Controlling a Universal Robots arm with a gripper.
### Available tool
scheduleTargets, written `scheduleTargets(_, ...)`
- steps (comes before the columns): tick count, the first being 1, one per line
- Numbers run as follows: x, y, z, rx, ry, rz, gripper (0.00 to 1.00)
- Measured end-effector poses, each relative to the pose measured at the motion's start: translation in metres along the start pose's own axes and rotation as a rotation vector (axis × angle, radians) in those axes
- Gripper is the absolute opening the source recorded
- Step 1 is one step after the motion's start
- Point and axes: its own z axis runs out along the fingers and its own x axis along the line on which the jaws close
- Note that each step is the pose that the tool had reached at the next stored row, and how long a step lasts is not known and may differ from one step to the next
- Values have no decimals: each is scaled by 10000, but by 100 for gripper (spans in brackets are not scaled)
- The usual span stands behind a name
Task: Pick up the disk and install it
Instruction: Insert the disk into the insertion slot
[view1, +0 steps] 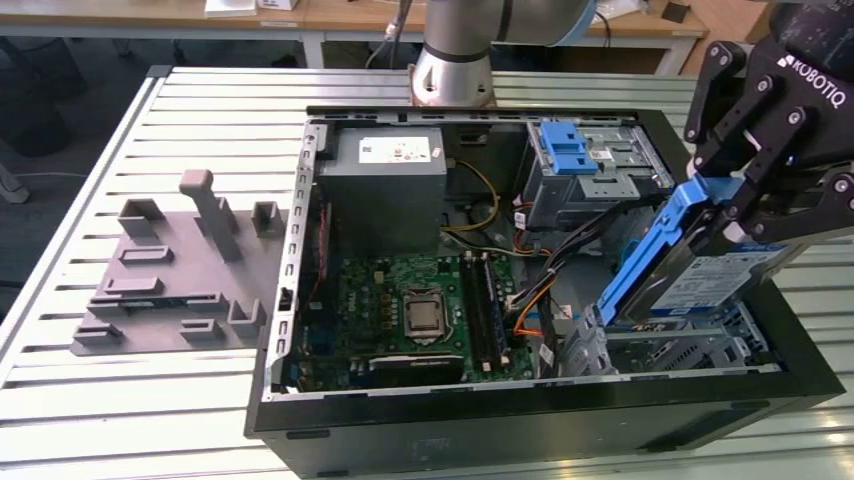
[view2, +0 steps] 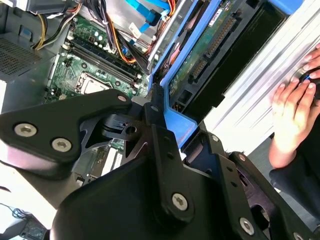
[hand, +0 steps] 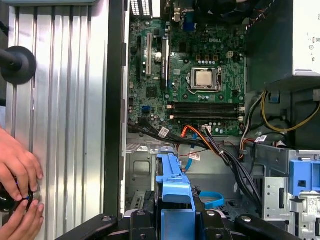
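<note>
My gripper (view1: 742, 212) is shut on the disk (view1: 701, 282), a silver drive with a blue-and-white label in a blue plastic carrier. I hold it tilted on edge over the open computer case (view1: 534, 410), at the exterior view's right, just above the empty metal drive bay (view1: 681, 352). In the second wrist view the disk's (view2: 220, 42) green circuit-board underside shows beyond the gripper (view2: 167, 125). In the first wrist view the disk's blue carrier (hand: 172, 182) sticks out from between the gripper (hand: 172, 222) fingers, over the bay.
Inside the case lie the motherboard (view1: 414, 300), the grey power supply box (view1: 387, 165), a silver cage with a blue latch (view1: 587, 160) and loose cables (view1: 527, 300). A grey fixture (view1: 174, 270) sits on the slatted table. A person's hands (hand: 17, 172) rest beside the case.
</note>
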Motion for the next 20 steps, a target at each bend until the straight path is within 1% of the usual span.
scheduleTargets(10,0,-20,46,0,-1,44,36)
scheduleTargets(20,1,-31,116,0,-12,89,36)
